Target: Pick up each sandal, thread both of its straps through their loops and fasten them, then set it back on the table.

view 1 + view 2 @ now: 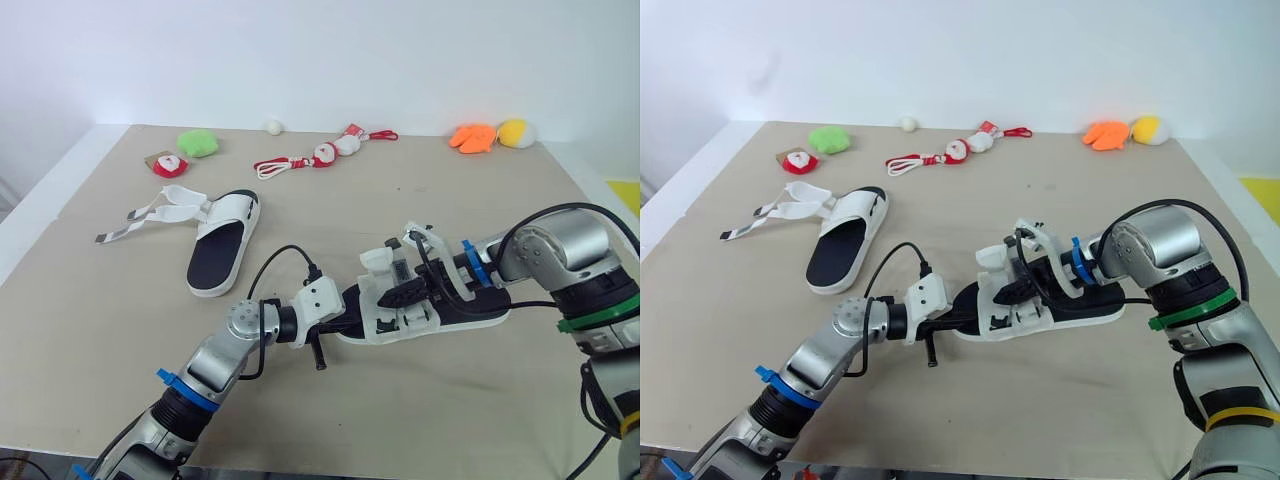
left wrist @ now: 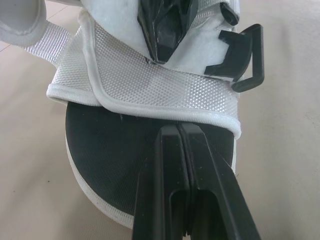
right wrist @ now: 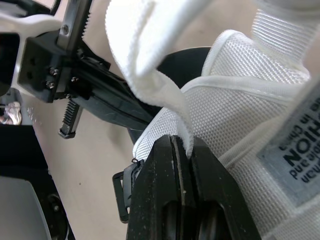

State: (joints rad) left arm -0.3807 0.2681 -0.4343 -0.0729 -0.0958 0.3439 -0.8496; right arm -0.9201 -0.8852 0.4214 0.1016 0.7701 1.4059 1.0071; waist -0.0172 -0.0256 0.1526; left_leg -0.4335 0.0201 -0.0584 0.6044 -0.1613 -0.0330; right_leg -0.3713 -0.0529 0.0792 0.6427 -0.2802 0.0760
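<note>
A white sandal with a black insole [image 1: 470, 318] lies mid-table between my two grippers. My left gripper [image 1: 348, 314] is at its toe end, fingers shut. In the left wrist view its tips [image 2: 181, 131] rest on the insole against the hem of the white mesh strap [image 2: 150, 82]. A black buckle loop [image 2: 245, 62] hangs beside that strap. My right gripper [image 3: 182, 145] is shut on a white strap [image 3: 145, 55], pinching its edge above the mesh upper. The second sandal [image 1: 222, 243] lies at the left, its straps [image 1: 150, 215] undone and spread out.
Small toys line the back of the table: a green plush [image 1: 197, 143], a red-white figure [image 1: 166, 165], a rope toy [image 1: 325, 153], a white ball [image 1: 273, 126], and orange [image 1: 473, 137] and yellow [image 1: 514, 132] plushes. The tan table top [image 1: 420, 400] ends near the front.
</note>
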